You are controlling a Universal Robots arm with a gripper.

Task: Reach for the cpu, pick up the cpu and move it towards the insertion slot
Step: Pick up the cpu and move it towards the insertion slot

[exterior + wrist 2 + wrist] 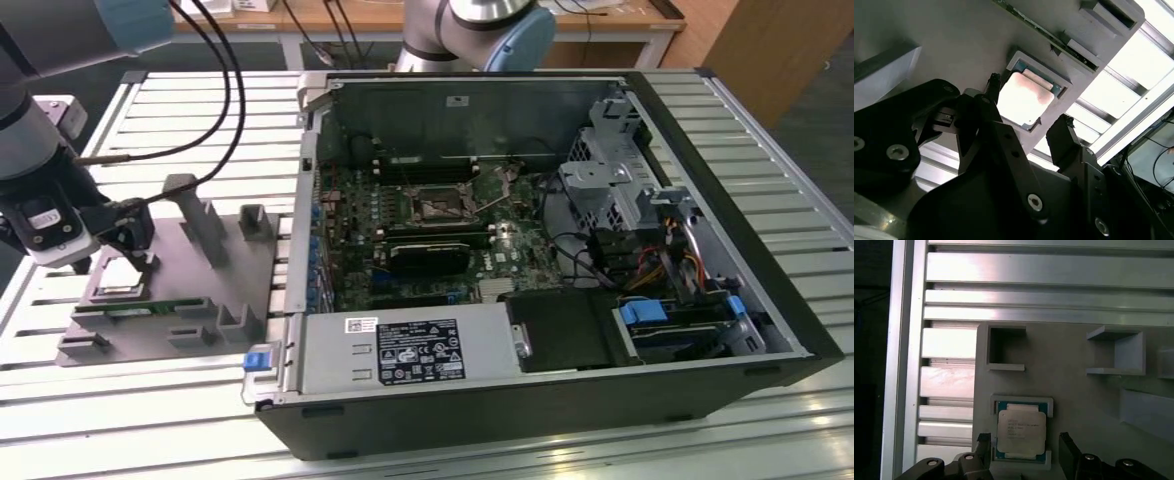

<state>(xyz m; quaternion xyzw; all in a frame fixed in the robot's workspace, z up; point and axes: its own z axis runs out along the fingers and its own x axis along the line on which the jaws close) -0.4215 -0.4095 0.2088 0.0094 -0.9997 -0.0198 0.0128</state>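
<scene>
While tool [1024, 436] straddles cpu [1021, 427], slatted metal table [1054, 270]

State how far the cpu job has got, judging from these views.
Done: the reach; the hand sits over the cpu. In hand: its open fingers flank the cpu, which lies seated in the grey tray. Left: gripping, lifting, carrying to the insertion slot in the case.

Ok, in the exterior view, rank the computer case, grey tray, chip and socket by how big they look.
Largest: computer case.
Then: grey tray.
Socket and chip look about alike, so I won't rank them.
</scene>
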